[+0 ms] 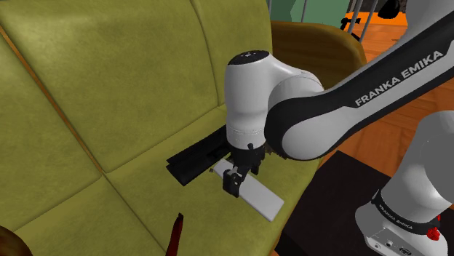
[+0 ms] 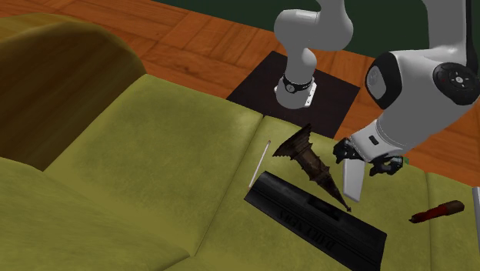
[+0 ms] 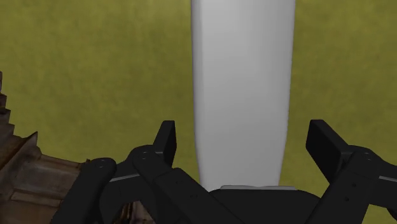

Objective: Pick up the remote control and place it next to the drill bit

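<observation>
Directly below the wrist camera, the gripper (image 3: 245, 140) was open, its black fingers (image 3: 167, 137) standing apart on either side of the remote (image 3: 243, 83) with a strip of green showing between each finger and the remote's long edges, so nothing was clasped. The remote, drawn as a plain white slab, lay on the seat of a green sofa (image 2: 154, 154), close to the seat's front edge. Just beside the remote was the drill bit (image 2: 311, 158), a brown spiral cone with its point toward the remote. Past the drill bit from the remote lay a long, flat black box (image 2: 315, 219), and farther off on that same side a thin white stick (image 2: 259, 163) lay along the seam between the cushions. On the remote's opposite side, well apart from it, lay a red-handled tool (image 2: 438, 210). Beyond the remote, off the sofa, the arm's black stand (image 2: 338, 100) sat on a wooden floor (image 2: 200, 46).
</observation>
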Tool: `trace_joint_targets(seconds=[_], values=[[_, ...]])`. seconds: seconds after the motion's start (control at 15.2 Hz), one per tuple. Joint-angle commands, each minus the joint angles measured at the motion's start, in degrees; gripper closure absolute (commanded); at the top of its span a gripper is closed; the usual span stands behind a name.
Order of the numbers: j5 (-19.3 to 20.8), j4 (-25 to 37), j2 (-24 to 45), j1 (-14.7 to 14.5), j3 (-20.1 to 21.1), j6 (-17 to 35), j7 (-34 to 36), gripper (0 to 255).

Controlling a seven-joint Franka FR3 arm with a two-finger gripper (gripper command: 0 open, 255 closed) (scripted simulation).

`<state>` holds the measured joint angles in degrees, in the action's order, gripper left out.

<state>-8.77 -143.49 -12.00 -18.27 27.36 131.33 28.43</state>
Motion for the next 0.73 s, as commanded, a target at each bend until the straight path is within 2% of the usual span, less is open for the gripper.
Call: trace_joint_targets(seconds=[0.0, 0.13, 0.66], values=[[-0.7, 1.3, -2.2, -0.1, -0.6, -3.5, -0.7, 0], [-1.1, 3.2, -4.3, -0.2, -1.2, -7.4, -1.2, 0], [-1.1, 3.2, -4.3, -0.2, -1.3, -7.3, -1.2, 0]])
